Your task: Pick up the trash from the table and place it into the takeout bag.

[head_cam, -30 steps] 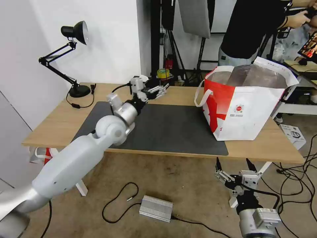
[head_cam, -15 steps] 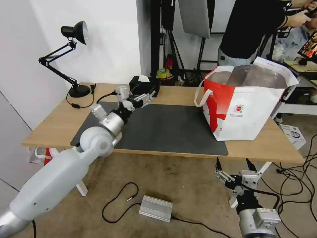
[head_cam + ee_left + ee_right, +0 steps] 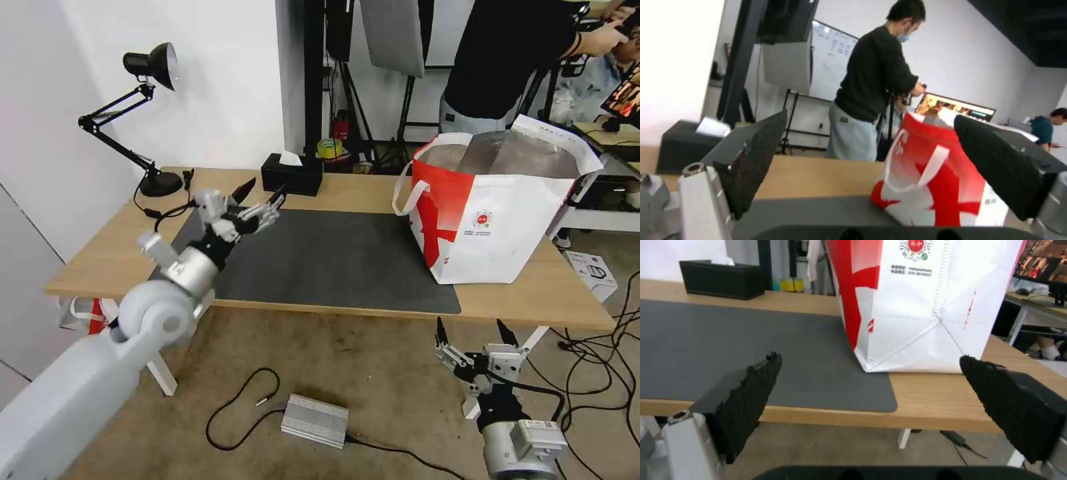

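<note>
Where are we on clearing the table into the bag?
Looks nearly finished: the mat and the table carry no bowls or cup, and the takeout bag stands upright; its contents are hidden. In hand: nothing. The left gripper is open above the mat's near-left part; the right gripper hangs open in front of the table edge.

left arm's stretched forward and up, its black-padded left gripper (image 3: pixel 260 194) spread wide, nothing held. right gripper (image 3: pixel 470 328) points forward down low, fingers apart too.
</note>
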You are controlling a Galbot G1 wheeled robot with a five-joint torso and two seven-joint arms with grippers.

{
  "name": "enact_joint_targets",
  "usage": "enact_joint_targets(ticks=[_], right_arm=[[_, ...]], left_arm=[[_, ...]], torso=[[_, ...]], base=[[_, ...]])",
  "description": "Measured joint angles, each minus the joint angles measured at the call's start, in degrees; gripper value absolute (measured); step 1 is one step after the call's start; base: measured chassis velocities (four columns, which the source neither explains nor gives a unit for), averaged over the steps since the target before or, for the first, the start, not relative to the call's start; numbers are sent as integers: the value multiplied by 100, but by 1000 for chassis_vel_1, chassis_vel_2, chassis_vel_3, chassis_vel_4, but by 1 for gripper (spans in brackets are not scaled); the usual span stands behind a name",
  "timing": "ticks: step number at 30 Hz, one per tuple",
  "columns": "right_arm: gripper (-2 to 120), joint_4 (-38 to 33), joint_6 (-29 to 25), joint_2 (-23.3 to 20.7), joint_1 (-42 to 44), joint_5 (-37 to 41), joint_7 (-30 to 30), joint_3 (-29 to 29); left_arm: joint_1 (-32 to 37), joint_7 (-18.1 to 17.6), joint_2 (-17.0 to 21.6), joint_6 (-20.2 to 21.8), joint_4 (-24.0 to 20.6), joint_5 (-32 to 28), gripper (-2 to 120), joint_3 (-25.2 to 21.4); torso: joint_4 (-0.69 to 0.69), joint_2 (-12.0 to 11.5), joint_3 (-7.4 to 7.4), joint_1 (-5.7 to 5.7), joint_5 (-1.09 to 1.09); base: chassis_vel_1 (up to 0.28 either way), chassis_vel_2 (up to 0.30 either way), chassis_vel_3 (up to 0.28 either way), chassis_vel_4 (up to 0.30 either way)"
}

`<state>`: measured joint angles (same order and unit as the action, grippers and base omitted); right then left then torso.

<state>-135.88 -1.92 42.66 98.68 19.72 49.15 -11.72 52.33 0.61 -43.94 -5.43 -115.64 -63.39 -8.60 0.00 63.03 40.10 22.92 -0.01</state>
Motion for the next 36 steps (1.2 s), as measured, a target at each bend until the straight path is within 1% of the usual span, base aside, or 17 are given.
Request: enact_joint_targets(ticks=[2,3,6,7,10,11,14,15,18,19,22,24,28,29,33,36], right_arm=[[100,0,0,0,0,0,0,0],[100,0,0,0,0,0,0,0],[100,0,0,0,0,0,0,0],[100,0,0,0,0,0,0,0],[100,0,0,0,0,0,0,1],[100,0,0,0,0,0,0,1],[100,0,0,0,0,0,0,0],[100,0,0,0,0,0,0,0],[100,0,0,0,0,0,0,0],[100,0,0,0,0,0,0,0],[100,0,0,0,0,0,0,1],[100,0,0,0,0,0,0,0],[100,0,0,0,0,0,0,0],[100,0,0,0,0,0,0,0],[100,0,0,0,0,0,0,0],[100,0,0,0,0,0,0,0]], left_arm=[[125,-1,-43,-18,-35,69,100,-64],[352,-8,-142,-32,-108,239,100,-194],[727,-25,-335,-36,-260,510,100,-459],[727,-25,-335,-36,-260,510,100,-459],[1396,-31,-616,-37,-545,1011,100,-946],[1396,-31,-616,-37,-545,1011,100,-946],[1996,-33,-803,-37,-854,1303,100,-1314],[1996,-33,-803,-37,-854,1303,100,-1314],[2605,-38,-1019,-85,-1069,1593,100,-1679],[2605,-38,-1019,-85,-1069,1593,100,-1679],[3032,-25,-1246,-176,-1175,1887,100,-1910],[3091,-23,-1291,-193,-1194,1937,100,-1938],[3564,-10,-1745,-335,-1335,2418,100,-2110],[3564,-10,-1745,-335,-1335,2418,100,-2110],[3964,13,-2229,-480,-1424,2899,100,-2191],[4060,13,-2343,-513,-1444,3054,100,-2202]], torso=[[0,0,0,0,0],[0,0,0,0,0],[-1,0,0,0,0],[-1,0,0,0,0],[-1,0,0,0,1],[-1,0,0,0,1],[0,0,0,0,1],[0,0,0,0,1],[1,1,0,-1,1],[1,1,0,-1,1],[0,1,0,-1,1],[0,1,0,-1,1],[0,0,0,-1,1],[0,0,0,-1,1],[0,0,0,-1,1],[-1,0,0,0,1]], base=[[0,0,0,0],[0,0,0,0],[0,0,0,0],[0,0,0,0],[0,0,0,0],[0,0,0,0],[0,0,0,0],[0,0,0,0],[0,0,0,0],[0,0,0,0],[0,0,0,0],[0,0,0,0],[0,0,0,0],[0,0,0,0],[0,0,0,0],[0,0,0,0]])
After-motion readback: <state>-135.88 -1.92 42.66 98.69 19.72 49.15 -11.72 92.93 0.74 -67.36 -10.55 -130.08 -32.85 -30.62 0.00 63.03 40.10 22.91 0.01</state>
